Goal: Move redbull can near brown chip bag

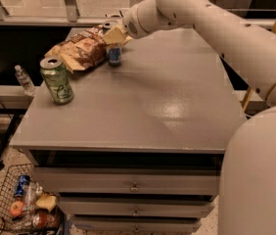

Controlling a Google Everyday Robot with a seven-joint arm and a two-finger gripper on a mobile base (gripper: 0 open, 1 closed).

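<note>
Camera view shows the redbull can (114, 57) standing upright on the surface (177, 97), just beside the brown chip bag (81, 52). The claw (114, 36) sits around its upper part. It grips the can.

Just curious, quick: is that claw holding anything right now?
Gripper: around the redbull can, beside the brown chip bag; holding it.

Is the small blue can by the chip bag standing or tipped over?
Upright: the redbull can stands on the table beside the brown chip bag, the end effector around its upper part.
</note>
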